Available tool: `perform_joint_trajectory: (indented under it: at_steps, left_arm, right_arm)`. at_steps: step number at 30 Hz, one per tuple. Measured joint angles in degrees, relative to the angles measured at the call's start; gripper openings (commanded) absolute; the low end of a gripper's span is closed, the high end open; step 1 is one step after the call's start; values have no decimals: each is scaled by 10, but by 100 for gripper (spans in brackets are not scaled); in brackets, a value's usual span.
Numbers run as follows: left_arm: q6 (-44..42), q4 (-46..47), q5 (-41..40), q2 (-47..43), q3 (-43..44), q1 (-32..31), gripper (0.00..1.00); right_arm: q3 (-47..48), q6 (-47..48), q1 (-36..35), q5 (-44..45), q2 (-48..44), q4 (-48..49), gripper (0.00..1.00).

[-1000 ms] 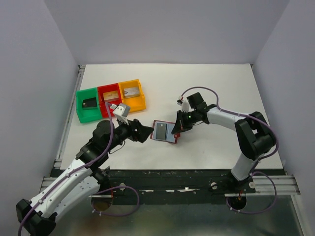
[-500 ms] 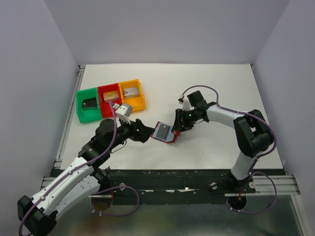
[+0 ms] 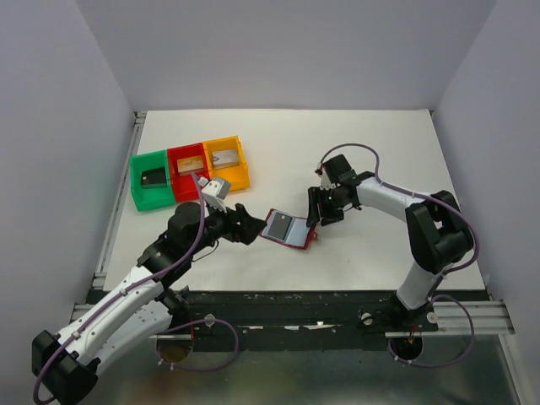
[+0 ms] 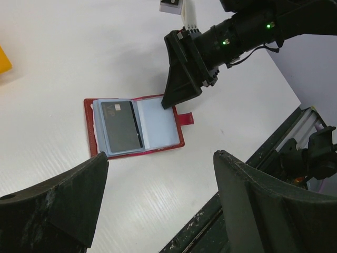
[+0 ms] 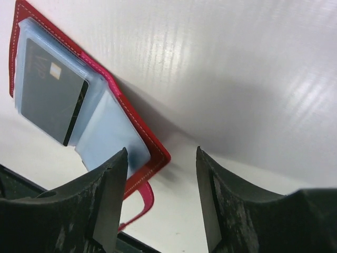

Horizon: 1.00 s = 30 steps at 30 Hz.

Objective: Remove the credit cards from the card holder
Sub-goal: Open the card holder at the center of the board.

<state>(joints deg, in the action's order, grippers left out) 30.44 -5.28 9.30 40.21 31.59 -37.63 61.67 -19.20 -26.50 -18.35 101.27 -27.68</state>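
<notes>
The maroon card holder (image 3: 289,229) lies opened out on the white table between my two grippers. Its light blue pockets face up, and a black credit card (image 4: 121,125) sits in the left pocket (image 5: 50,98). The right pocket (image 4: 158,124) looks empty. The snap tab (image 4: 185,118) sticks out toward the right arm. My left gripper (image 3: 245,224) hovers open just left of the holder with nothing between its fingers. My right gripper (image 3: 315,212) stands open at the holder's right edge, with the holder's corner (image 5: 164,154) near the gap between its fingers.
At the back left stand a green tray (image 3: 139,187) with a black card, a red tray (image 3: 179,188) with a gold card, and a yellow tray (image 3: 245,171) with a silver card. The table's front edge and metal rail (image 4: 274,137) run close below the holder.
My right gripper has opened, let go of the holder's right flap and drawn back a little. The holder now lies spread open. The left gripper has barely moved, still open.
</notes>
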Motion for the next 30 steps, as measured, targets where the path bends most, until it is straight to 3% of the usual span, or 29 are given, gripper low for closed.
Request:
perform_joint_trajectory:
  at_steps: [5,12,19,26,30]
  left_arm:
    - [0,0,0,5,0,0,91]
    - [9,2,-17,8,0,0,88]
    - [22,27,-29,4,-22,0,80]
    - [25,63,-36,-44,-73,0,74]
    - [31,79,-38,-41,-80,0,63]
  right_arm:
    - [1,-3,0,61,-79,-34,62]
    - [7,-14,-32,35,-228,2,39]
    - [3,-15,-145,0,-147,45,27]
    - [-35,-19,-151,-7,-92,55,27]
    - [-51,-17,-151,-7,-84,61,27]
